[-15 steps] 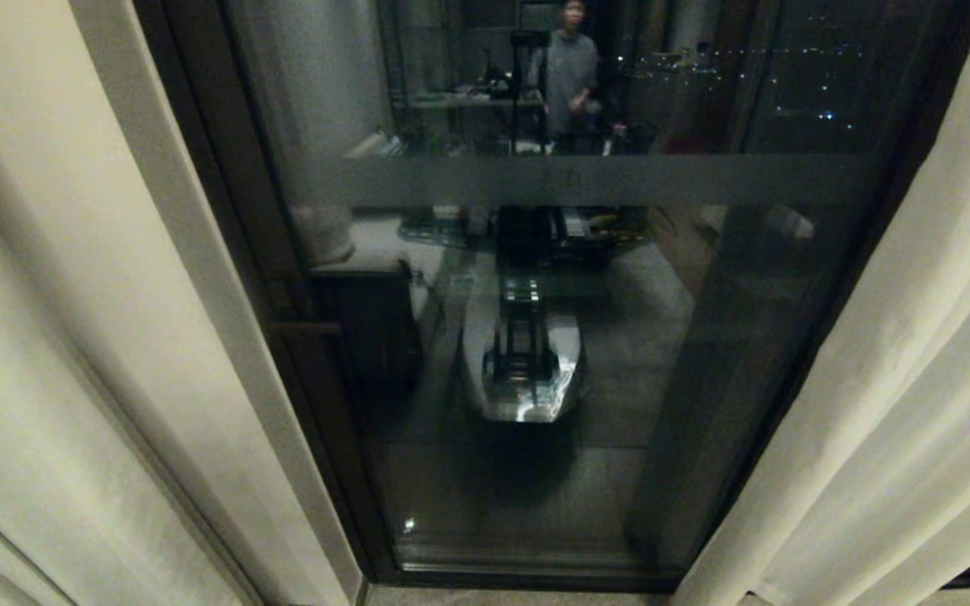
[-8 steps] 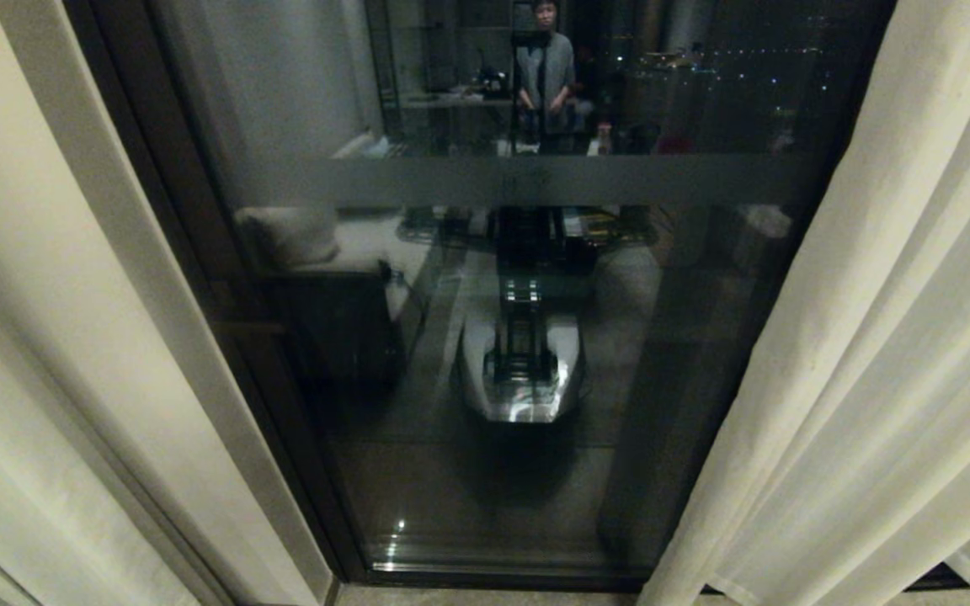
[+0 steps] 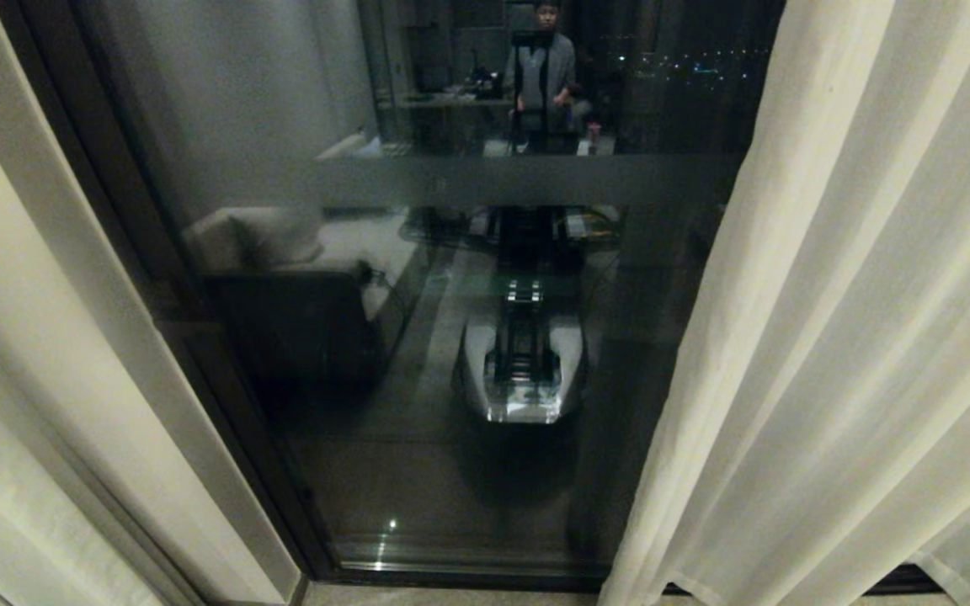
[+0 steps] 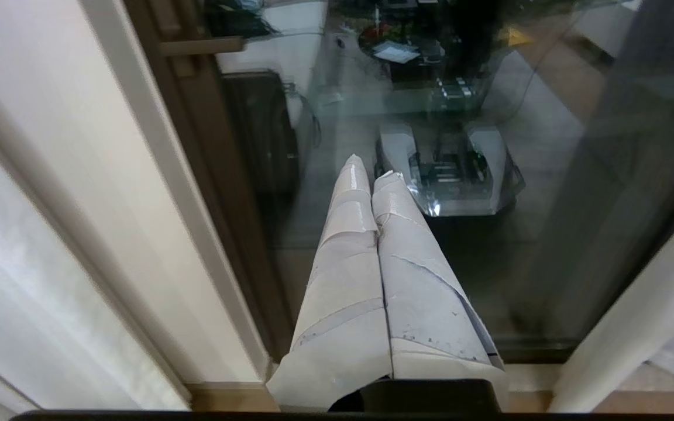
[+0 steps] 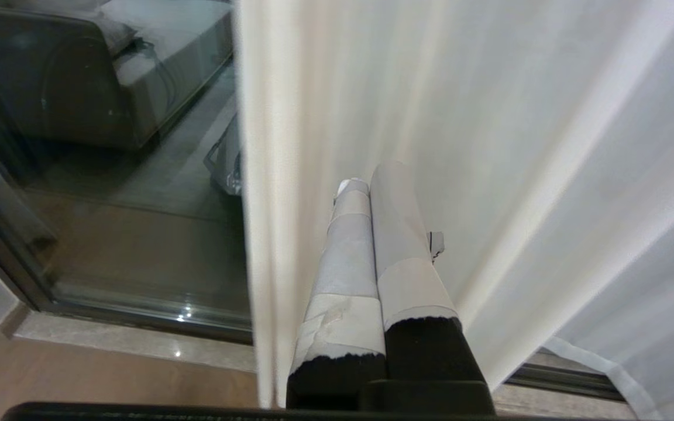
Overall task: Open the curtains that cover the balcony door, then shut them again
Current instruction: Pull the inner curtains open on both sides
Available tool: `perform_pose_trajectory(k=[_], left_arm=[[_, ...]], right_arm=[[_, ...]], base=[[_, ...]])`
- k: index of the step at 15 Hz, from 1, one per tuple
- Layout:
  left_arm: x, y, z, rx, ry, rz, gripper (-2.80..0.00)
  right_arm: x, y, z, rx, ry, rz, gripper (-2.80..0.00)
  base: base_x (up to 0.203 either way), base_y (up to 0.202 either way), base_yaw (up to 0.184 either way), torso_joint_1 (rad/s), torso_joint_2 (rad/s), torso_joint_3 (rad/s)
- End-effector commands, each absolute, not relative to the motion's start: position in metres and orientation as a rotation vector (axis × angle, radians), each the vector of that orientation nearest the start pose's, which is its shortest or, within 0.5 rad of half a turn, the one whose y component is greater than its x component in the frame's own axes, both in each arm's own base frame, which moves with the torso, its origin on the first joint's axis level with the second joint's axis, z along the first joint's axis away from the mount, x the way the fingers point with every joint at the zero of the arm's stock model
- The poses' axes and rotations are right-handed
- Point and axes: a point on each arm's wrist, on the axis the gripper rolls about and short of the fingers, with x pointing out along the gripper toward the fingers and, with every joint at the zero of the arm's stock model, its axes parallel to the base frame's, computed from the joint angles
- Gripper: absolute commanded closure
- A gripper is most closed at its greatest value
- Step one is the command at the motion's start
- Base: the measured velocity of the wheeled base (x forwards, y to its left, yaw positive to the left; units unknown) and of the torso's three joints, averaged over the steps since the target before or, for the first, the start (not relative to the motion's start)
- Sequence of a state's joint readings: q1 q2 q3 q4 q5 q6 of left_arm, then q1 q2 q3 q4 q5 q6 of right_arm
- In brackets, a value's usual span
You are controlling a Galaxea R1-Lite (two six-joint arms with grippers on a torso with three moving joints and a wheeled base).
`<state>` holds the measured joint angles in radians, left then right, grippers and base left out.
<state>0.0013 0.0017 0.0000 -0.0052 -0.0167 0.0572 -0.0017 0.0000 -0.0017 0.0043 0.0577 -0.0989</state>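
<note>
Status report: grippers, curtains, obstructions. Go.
Left gripper shut, empty, facing dark-framed glass balcony door. Right gripper shut, empty, at cream-white pleated curtains. Curtains parted, glass exposed. Nothing in the way.

No text, label, brand, number or sign can be read anywhere. The frosted band [image 3: 527, 179] across the balcony door [image 3: 451, 337] carries a faint mark near its middle, too blurred to make out, and the curtains [image 3: 855, 337] beside the door are plain.

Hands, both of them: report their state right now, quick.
Left hand: closed, holding nothing, in front of the balcony door.
Right hand: closed, holding nothing, facing the curtains.
</note>
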Motion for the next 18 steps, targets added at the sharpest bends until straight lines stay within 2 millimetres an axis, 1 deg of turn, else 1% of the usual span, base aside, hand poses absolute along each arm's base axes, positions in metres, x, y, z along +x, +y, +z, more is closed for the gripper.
perform_pose_trajectory(k=[1, 3, 18], left_arm=[[-0.0228, -0.0003, 0.0760, 0.041, -0.005, -0.011, 0.00], [-0.0228, -0.0003, 0.0759, 0.031, -0.005, -0.011, 0.00], [-0.0228, -0.0003, 0.0759, 0.029, -0.004, -0.011, 0.00]], right_arm=[[-0.0228, 0.0013, 0.0755, -0.100, 0.002, 0.057, 0.00], [-0.0228, 0.0013, 0.0755, -0.100, 0.002, 0.057, 0.00], [-0.0229, 0.0013, 0.0756, -0.112, -0.001, 0.058, 0.00]], base=[[0.000, -0.176, 0.001, 0.004, 0.00, 0.002], [0.000, -0.100, 0.000, 0.007, 0.00, 0.001], [0.000, 0.000, 0.000, 0.000, 0.00, 0.000]])
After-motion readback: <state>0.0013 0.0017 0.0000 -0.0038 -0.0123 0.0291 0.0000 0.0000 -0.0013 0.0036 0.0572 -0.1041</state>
